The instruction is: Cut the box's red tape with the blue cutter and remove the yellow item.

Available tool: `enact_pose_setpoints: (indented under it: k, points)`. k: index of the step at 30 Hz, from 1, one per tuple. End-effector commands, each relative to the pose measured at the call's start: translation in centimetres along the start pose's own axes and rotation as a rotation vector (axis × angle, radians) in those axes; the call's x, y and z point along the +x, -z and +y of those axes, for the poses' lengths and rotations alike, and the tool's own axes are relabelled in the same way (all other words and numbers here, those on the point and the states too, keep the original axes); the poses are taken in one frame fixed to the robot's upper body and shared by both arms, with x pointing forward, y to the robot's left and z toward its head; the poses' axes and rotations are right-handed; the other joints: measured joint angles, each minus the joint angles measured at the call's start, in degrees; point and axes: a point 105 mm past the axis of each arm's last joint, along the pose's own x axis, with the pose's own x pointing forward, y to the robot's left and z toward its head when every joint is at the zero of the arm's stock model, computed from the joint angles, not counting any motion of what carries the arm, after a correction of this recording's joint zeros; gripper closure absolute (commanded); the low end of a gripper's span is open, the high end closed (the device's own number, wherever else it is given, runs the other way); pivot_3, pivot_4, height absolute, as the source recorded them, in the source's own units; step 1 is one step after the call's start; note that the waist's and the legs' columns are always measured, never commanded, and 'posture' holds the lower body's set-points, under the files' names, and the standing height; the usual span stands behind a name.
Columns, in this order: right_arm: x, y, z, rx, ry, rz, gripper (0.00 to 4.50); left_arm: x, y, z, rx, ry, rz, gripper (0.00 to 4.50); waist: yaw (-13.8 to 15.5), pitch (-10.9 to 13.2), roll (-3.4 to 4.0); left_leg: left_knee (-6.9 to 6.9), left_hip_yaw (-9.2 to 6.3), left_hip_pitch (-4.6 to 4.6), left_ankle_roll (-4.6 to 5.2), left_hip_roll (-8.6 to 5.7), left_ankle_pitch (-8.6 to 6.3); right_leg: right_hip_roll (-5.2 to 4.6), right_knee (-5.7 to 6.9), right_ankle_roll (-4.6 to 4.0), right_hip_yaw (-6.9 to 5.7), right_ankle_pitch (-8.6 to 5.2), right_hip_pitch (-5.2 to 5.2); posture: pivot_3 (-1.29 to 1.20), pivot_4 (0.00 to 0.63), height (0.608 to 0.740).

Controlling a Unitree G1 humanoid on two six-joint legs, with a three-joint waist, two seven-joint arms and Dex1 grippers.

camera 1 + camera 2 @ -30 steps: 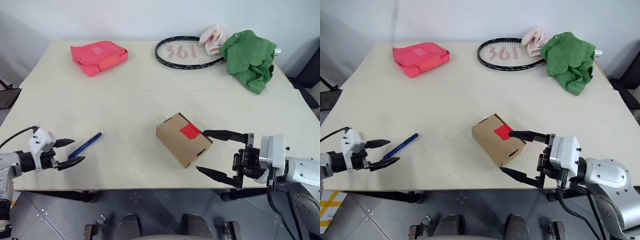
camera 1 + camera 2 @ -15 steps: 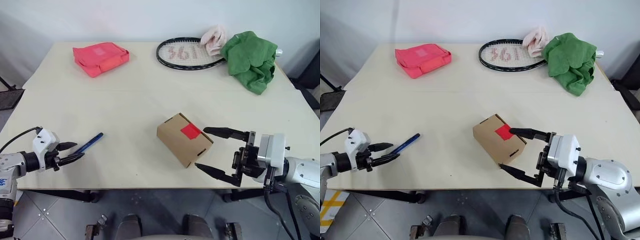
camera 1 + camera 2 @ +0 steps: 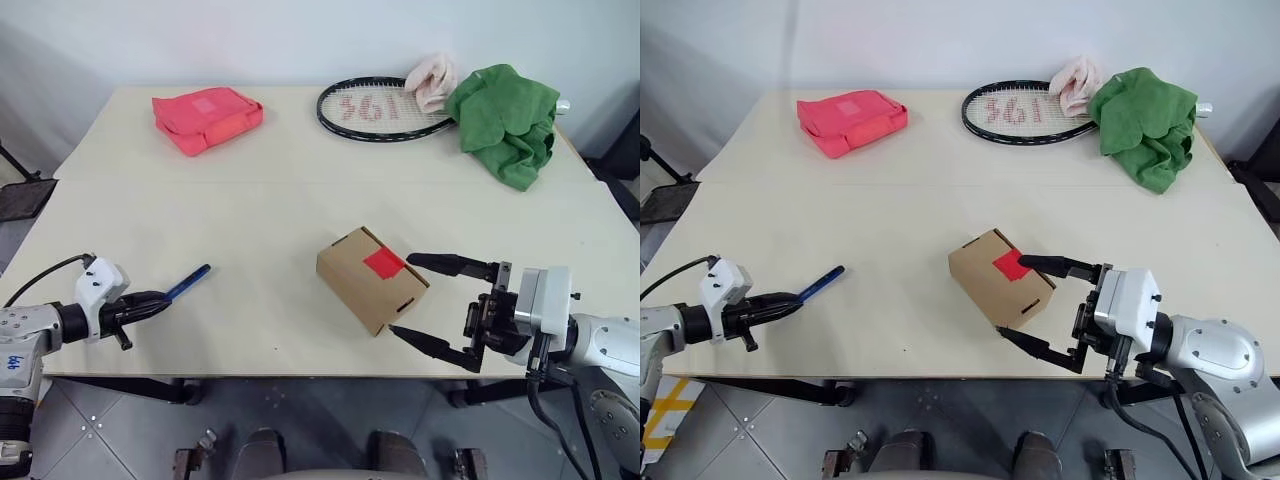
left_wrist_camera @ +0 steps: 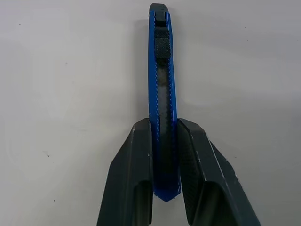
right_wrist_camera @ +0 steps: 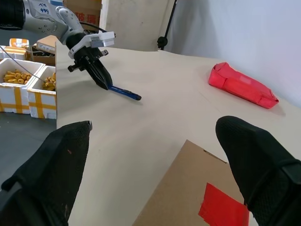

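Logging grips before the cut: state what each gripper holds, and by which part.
The left gripper is closed on the blue cutter at its blade end. The right gripper holds nothing, open beside the box.

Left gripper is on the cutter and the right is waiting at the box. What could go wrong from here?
The left gripper pinches only the blade end of the blue cutter, so it may pivot or slip when lifted. The box sits loose below and ahead of the right gripper's open fingers; pressing on the red tape could slide it toward the table edge.
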Motion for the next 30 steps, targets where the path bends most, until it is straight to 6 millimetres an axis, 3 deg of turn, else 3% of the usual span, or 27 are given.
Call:
enact_pose_setpoints:
  k: [1, 4, 7, 12, 15, 20, 24, 28, 30]
  points:
    - [0.1, -1.1, 0.3, -0.041, -0.017, -0.016, 0.00, 0.6, 2.8, -0.7, -0.054, -0.001, 0.098, 4.09, 0.0, 0.0, 0.08, 0.00, 0.00, 0.00, 0.00, 0.00, 0.00, 0.00, 0.00, 0.00, 0.00, 0.00, 0.00, 0.00, 0.150, 0.740]
    - [0.1, -1.0, 0.3, -0.038, -0.017, -0.014, 0.00, 0.8, 2.5, -0.7, -0.046, 0.003, 0.087, 4.09, 0.0, -0.1, 0.17, 0.00, 0.00, 0.01, 0.00, 0.00, 0.00, 0.00, 0.01, 0.00, 0.00, 0.00, 0.01, 0.00, 0.150, 0.740]
    - [-0.2, -0.9, 0.2, -0.025, -0.008, -0.006, 0.00, 1.5, 0.3, -1.4, 0.016, 0.056, 0.015, 4.09, 0.2, -0.1, 0.17, 0.01, 0.00, 0.01, 0.00, 0.00, 0.00, 0.00, 0.01, 0.00, 0.00, 0.00, 0.01, 0.00, 0.150, 0.740]
    - [-1.1, -0.7, 0.2, 0.019, -0.013, 0.036, 0.00, 2.2, -5.0, -6.0, 0.197, 0.352, -0.093, 4.09, 0.6, 0.1, -0.13, 0.11, 0.00, -0.09, 0.01, 0.00, -0.01, -0.01, -0.05, -0.01, -0.01, 0.00, 0.02, 0.00, 0.150, 0.740]
    - [-1.4, -0.8, 0.5, 0.052, -0.028, 0.057, 0.00, 2.6, -7.2, -8.6, 0.275, 0.488, -0.104, 4.09, 0.4, 0.2, -0.34, 0.11, 0.00, -0.16, 0.01, 0.01, -0.01, 0.00, -0.04, -0.02, -0.01, 0.01, -0.05, 0.00, 0.150, 0.740]
    - [-1.7, 0.0, 1.9, 0.126, -0.067, 0.129, 0.00, 4.9, -8.3, -12.0, 0.393, 0.618, -0.067, 4.09, 0.1, 0.2, -0.34, 0.08, 0.00, -0.14, 0.01, 0.01, -0.01, 0.00, -0.08, -0.02, 0.00, 0.01, -0.05, 0.00, 0.150, 0.740]
    - [-2.2, 2.6, 2.7, 0.194, -0.044, 0.292, 0.00, 7.6, -8.9, -14.9, 0.439, 0.694, -0.026, 4.09, 0.3, 0.3, -0.46, 0.17, -0.01, -0.17, 0.03, 0.00, -0.02, 0.00, -0.11, -0.02, -0.01, 0.01, -0.01, 0.00, 0.150, 0.740]
    - [-2.9, 4.3, 3.1, 0.217, -0.023, 0.414, 0.00, 10.3, -9.9, -15.7, 0.443, 0.628, 0.006, 4.09, 0.5, 0.3, -0.57, 0.31, -0.02, -0.22, 0.05, 0.01, -0.03, 0.00, -0.10, -0.04, -0.01, 0.02, -0.01, 0.00, 0.150, 0.740]
    - [-2.9, 4.7, 3.6, 0.252, -0.025, 0.447, 0.00, 10.6, -10.1, -17.1, 0.445, 0.667, 0.023, 4.09, 0.6, 0.3, -0.58, 0.37, -0.02, -0.24, 0.07, 0.01, -0.05, 0.00, -0.09, -0.04, -0.01, 0.03, -0.01, 0.00, 0.150, 0.740]
